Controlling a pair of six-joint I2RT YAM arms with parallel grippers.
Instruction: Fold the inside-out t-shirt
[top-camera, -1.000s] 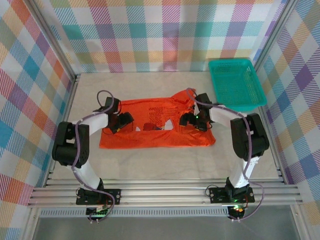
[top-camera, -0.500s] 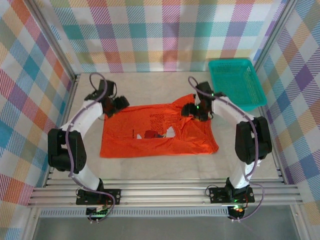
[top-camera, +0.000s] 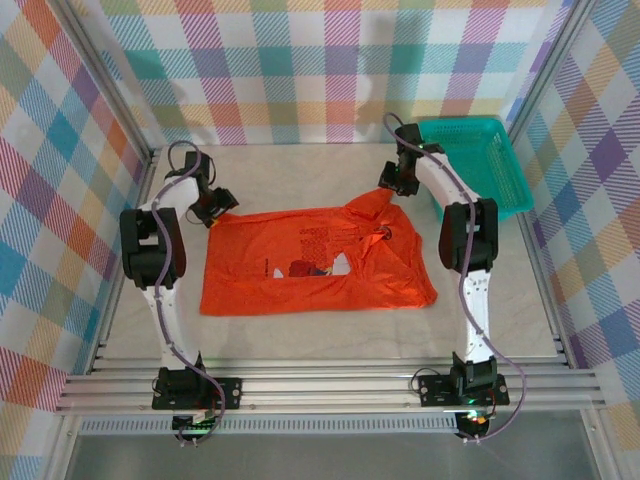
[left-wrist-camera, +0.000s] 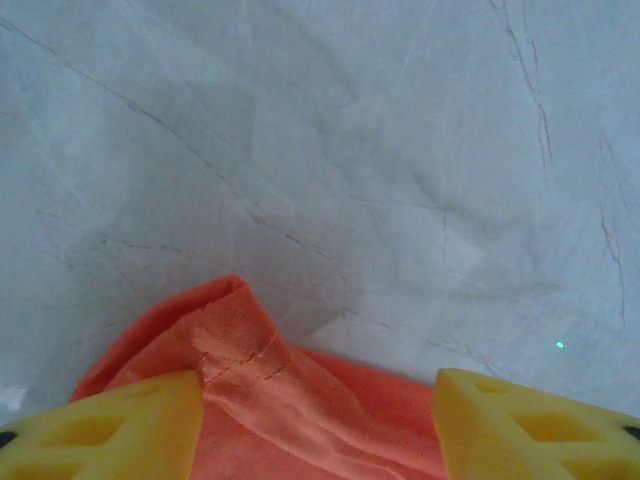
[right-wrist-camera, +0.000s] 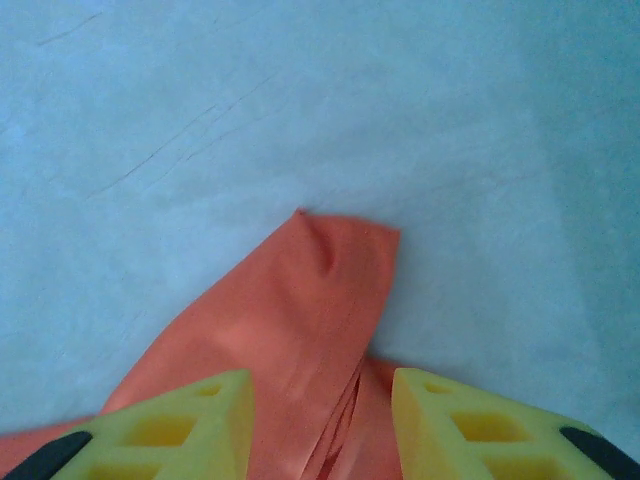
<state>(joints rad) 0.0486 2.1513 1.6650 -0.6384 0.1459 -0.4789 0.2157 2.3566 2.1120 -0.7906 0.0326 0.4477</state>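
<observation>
Both wrist views cut off the jaws: left jaws and right jaws each straddle a far corner of the inside-out t-shirt (top-camera: 300, 275), spread on the table (top-camera: 300, 335); I cannot tell whether they clench it.

A pale, marble-patterned tabletop (top-camera: 300, 340) with thin dark veins is enclosed by pastel plaid fabric walls (top-camera: 300, 70) at the back and on both sides. Silver aluminium frame rails (top-camera: 330, 385) run along its near edge. A teal plastic mesh basket (top-camera: 470, 165) sits just to the right of the right gripper (top-camera: 392, 180), in the far corner. The light is soft and even.
</observation>
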